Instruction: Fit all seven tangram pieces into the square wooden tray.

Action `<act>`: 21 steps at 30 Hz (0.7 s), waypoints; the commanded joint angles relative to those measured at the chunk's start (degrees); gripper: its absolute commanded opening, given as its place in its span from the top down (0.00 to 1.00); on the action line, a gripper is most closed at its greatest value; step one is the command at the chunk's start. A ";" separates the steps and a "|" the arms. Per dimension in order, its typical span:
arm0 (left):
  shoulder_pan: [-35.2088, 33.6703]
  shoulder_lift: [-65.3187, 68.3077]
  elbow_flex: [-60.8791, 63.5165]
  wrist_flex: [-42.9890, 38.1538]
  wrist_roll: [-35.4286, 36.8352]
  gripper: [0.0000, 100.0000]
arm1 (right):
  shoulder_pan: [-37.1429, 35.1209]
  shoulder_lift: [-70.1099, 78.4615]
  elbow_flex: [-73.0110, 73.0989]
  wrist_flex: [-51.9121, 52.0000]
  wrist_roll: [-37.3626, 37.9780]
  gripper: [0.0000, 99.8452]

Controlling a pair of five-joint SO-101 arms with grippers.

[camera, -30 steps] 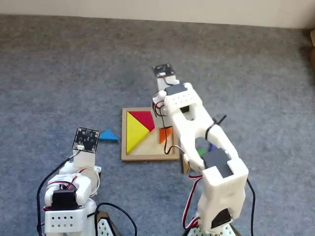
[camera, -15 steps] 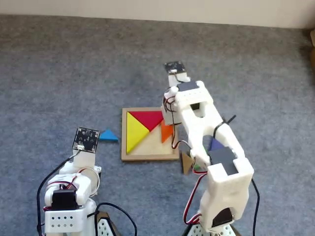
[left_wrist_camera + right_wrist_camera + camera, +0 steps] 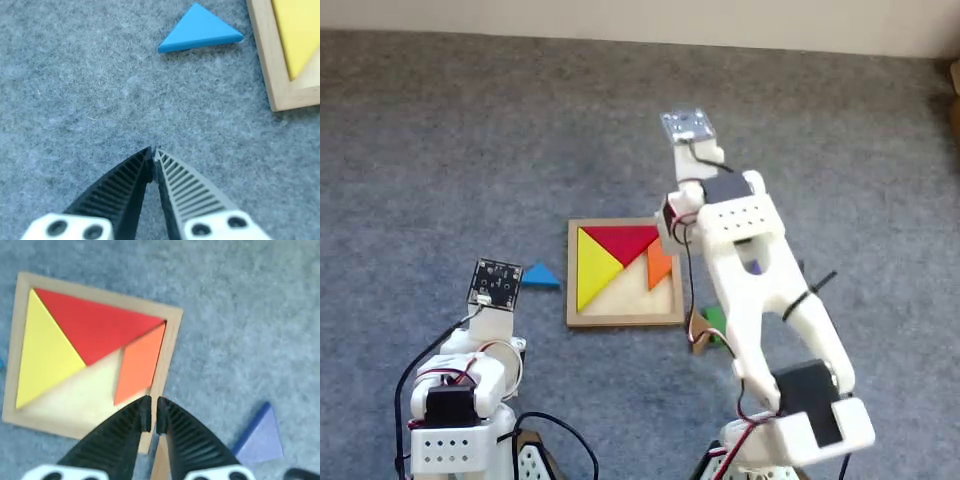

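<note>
The square wooden tray (image 3: 625, 321) lies mid-table. It holds a yellow triangle (image 3: 595, 268), a red triangle (image 3: 620, 240) and an orange parallelogram (image 3: 660, 266) against its right wall. My right gripper (image 3: 151, 413) is shut and empty, hovering over the tray's right rim (image 3: 170, 355) beside the orange parallelogram (image 3: 139, 364). A blue triangle (image 3: 540, 277) rests on the carpet left of the tray. My left gripper (image 3: 152, 152) is shut and empty, a short way from the blue triangle (image 3: 200, 30).
A green piece (image 3: 713, 320) and a brown piece (image 3: 700, 333) lie off the tray's front right corner. A purple triangle (image 3: 260, 440) sits right of the tray, partly under the right arm (image 3: 750, 260). Grey carpet spreads all around.
The right gripper has let go of the orange parallelogram, which now lies flat in the tray, and the arm has drawn back and swung right. The left arm has not moved.
</note>
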 commanded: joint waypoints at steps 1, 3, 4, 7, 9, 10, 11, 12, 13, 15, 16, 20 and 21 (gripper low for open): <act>-0.57 -2.42 1.19 0.26 0.53 0.96 | 0.40 -4.35 1.98 0.75 -3.60 0.97; -0.57 -2.42 1.19 0.26 0.53 0.96 | 1.54 -4.35 2.68 0.84 -8.62 0.97; -0.57 -2.42 1.19 0.26 0.53 0.96 | 2.07 -4.35 2.86 0.84 -10.64 0.97; -0.57 -2.51 1.19 0.26 0.53 0.96 | 3.91 -4.26 3.03 2.68 -13.98 0.97; -0.57 -2.51 1.19 0.26 0.53 0.96 | 5.41 -4.26 3.03 5.32 -16.00 0.97; -0.57 -2.51 1.19 0.26 0.53 0.96 | 6.29 -4.26 3.03 6.81 -17.23 0.97; -0.57 -2.51 1.19 0.26 0.53 0.96 | 6.99 -4.26 3.03 8.04 -18.29 0.97; -0.57 -2.51 1.19 0.26 0.53 0.96 | 7.78 -4.26 3.03 9.10 -18.81 0.97; -0.57 -2.51 1.19 0.26 0.53 0.96 | 8.40 -4.18 3.30 9.63 -18.81 0.97; -0.66 -2.51 1.19 0.26 0.53 0.96 | 9.19 -4.18 5.76 9.19 -17.76 0.95; -0.66 -2.51 1.19 0.26 0.53 0.96 | 9.27 -4.18 7.34 8.40 -17.41 0.92; -0.66 -2.51 1.19 0.26 0.53 0.96 | 8.22 -4.26 14.29 4.26 -16.79 0.80; -0.66 -2.51 1.19 0.26 0.53 0.96 | 7.69 -4.26 15.69 3.21 -15.56 0.79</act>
